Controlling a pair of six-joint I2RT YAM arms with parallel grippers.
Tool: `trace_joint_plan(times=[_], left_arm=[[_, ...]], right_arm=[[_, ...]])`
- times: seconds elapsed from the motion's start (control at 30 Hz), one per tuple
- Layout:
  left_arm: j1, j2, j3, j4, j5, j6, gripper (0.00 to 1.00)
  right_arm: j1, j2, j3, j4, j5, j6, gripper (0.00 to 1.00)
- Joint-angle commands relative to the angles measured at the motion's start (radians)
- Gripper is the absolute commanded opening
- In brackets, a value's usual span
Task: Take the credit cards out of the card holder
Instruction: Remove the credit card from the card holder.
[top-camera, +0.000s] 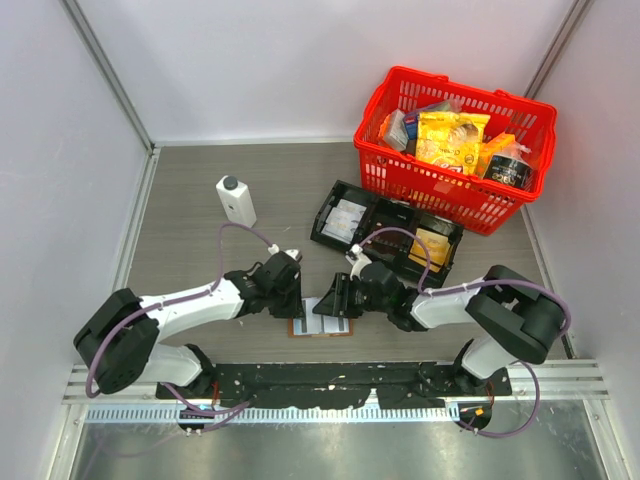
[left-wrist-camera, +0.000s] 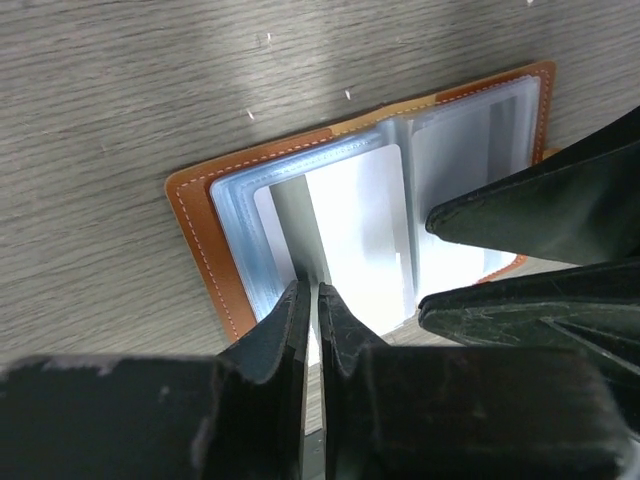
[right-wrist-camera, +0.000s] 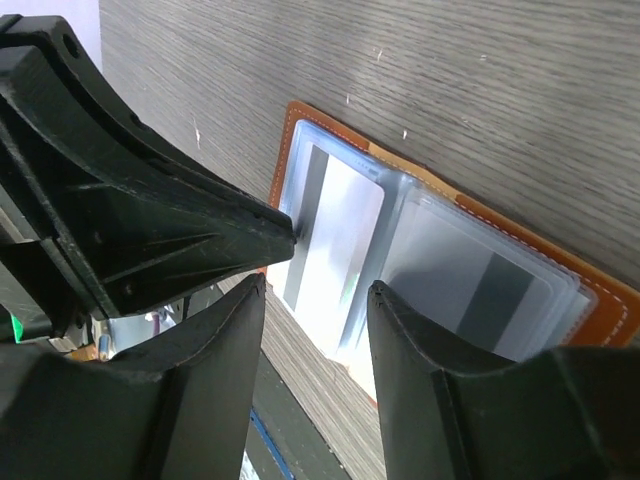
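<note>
**Card holder open at the near edge, no card out yet**

I find the card holder (left-wrist-camera: 195, 235) lying open and flat on the table (left-wrist-camera: 120, 100), just in front of the arm bases. Its brown cover is down and its clear pockets face up. That lay suits the job, as the pockets are exposed to both arms. The credit cards (left-wrist-camera: 355, 230) sit inside the pockets. One pale card with a grey stripe is in the page on the left arm's side, and another striped card is in the other page.

The left pincer (left-wrist-camera: 311, 290) has its jaws drawn almost together, with only a slit between them, and its tips are at the edge of the first card. I cannot tell whether the card's edge is caught in that slit. I judge the placement is meant for pinching the card and drawing it out.

The right pincer (right-wrist-camera: 315, 285) stands with its jaws well apart above the holder's far part. I judge it is there to steady the holder, but I cannot confirm contact.

Farther off sit a black tray (top-camera: 318, 225), a white bottle (top-camera: 236, 200) and a red basket (top-camera: 430, 185) of packets.

I can read no writing on the cards, and the print on the packets is too small to make out.
</note>
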Motion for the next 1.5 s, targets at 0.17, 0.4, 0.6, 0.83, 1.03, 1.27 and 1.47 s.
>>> trace_joint_plan(times=[0.17, 0.4, 0.6, 0.83, 1.03, 1.27, 1.47], left_arm=[[0.003, 0.083, -0.033, 0.054, -0.039, -0.022, 0.0], [0.003, 0.068, -0.069, 0.085, -0.044, -0.083, 0.0], [0.002, 0.043, -0.089, 0.1, -0.083, -0.158, 0.0], [0.002, -0.036, -0.102, 0.063, -0.12, -0.241, 0.0], [0.002, -0.099, -0.087, 0.005, -0.178, -0.258, 0.0], [0.002, -0.096, -0.026, -0.053, -0.211, -0.209, 0.02], [0.002, -0.05, 0.005, -0.07, -0.177, -0.171, 0.02]], right_arm=[[-0.004, 0.081, -0.05, 0.256, -0.034, 0.058, 0.46], [-0.009, 0.132, -0.123, 0.421, -0.063, 0.102, 0.43], [-0.04, 0.168, -0.13, 0.5, -0.17, 0.108, 0.32], [-0.096, 0.188, -0.155, 0.595, -0.242, 0.113, 0.01], [-0.147, 0.184, -0.213, 0.661, -0.293, 0.107, 0.01], [-0.155, 0.106, -0.201, 0.488, -0.29, 0.058, 0.21], [-0.155, 0.018, -0.124, 0.267, -0.238, -0.01, 0.35]])
